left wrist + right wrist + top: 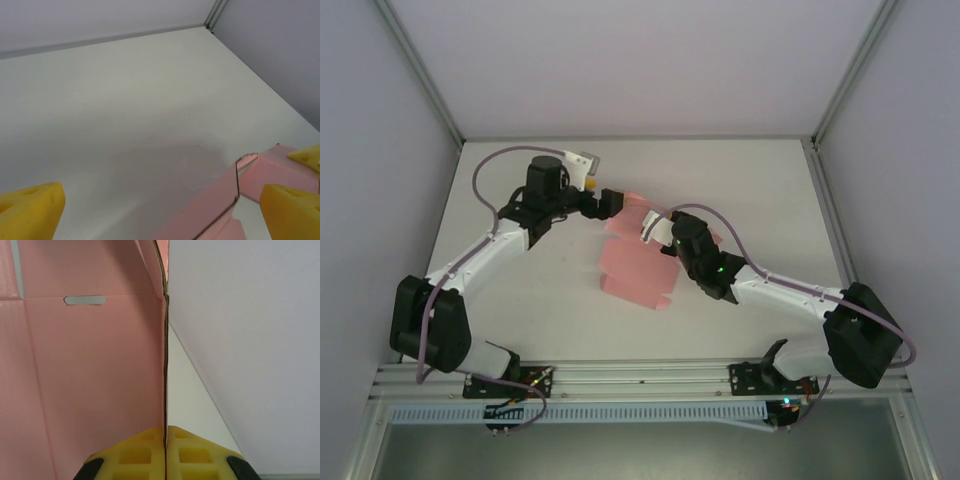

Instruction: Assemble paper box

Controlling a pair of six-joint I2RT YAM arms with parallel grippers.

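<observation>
The paper box [632, 268] is a flat pink creased cutout in the middle of the table, with one panel raised at its far end. My right gripper [660, 236] is over that far end. In the right wrist view its yellow fingers [135, 455] are shut on the thin edge of an upright pink panel [90, 380] that has a slot [84, 300]. My left gripper [612, 203] hovers at the cutout's far left corner. Its yellow fingers [30, 207] stand wide open, and a pink flap's [210, 210] corner lies low between them, untouched.
The white table [520, 290] is walled at the back and on both sides by grey panels with metal corner posts [420, 70]. Both arm bases are bolted to the rail [640, 380] at the near edge.
</observation>
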